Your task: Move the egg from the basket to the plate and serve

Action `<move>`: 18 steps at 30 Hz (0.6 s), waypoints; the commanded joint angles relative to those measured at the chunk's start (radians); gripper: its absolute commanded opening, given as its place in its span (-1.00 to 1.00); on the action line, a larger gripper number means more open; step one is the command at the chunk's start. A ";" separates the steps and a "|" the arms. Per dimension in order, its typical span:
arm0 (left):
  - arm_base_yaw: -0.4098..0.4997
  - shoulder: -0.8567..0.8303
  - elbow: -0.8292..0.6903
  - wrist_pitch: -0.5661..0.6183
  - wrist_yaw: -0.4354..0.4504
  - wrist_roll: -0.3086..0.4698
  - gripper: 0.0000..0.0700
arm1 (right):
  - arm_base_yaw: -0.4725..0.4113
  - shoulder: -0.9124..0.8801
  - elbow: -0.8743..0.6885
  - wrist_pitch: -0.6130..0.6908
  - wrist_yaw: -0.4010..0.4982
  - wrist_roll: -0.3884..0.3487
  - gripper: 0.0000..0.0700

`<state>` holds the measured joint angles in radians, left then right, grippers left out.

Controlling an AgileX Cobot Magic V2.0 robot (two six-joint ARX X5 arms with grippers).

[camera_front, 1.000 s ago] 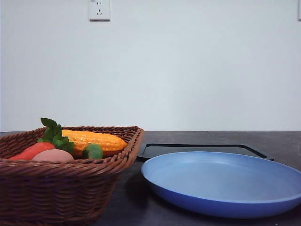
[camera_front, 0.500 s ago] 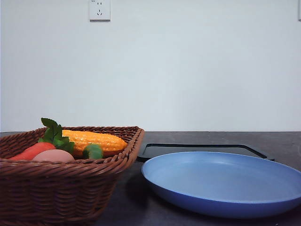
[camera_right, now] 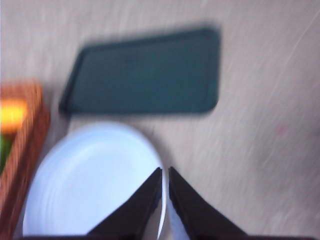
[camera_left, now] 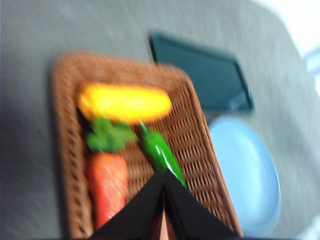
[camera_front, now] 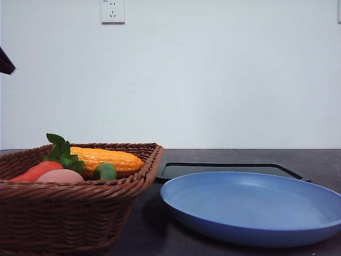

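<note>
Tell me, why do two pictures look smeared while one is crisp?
Front view: sharp, evenly lit, the brown woven wicker basket and wide blue plate clearly edged. Left wrist view: streaky blur over the yellow corn cob. Right wrist view: similar blur on the flat black tray; probably motion blur.

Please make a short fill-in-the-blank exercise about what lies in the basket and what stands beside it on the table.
1. The egg lies inside the ____, next to the carrot.
2. The plate has the colour ____ and holds nothing.
3. Behind the plate lies a flat black ____.
4. The yellow vegetable at the far side of the basket is an ear of ____.

Missing words: basket; blue; tray; corn
</note>
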<state>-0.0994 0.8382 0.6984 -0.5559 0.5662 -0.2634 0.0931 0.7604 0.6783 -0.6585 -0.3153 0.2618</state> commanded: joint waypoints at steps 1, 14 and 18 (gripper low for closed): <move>-0.030 0.029 0.020 -0.005 0.006 0.046 -1.00 | 0.002 0.056 0.021 -0.034 -0.050 -0.070 -1.00; -0.188 0.097 0.020 0.018 0.006 0.031 -0.12 | 0.028 0.377 0.020 -0.081 -0.152 -0.119 -0.25; -0.191 0.097 0.020 0.018 0.006 0.012 -0.07 | 0.050 0.464 0.002 0.005 -0.152 -0.116 -0.25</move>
<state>-0.2858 0.9253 0.7059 -0.5480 0.5686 -0.2426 0.1368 1.1998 0.6845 -0.6694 -0.4675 0.1604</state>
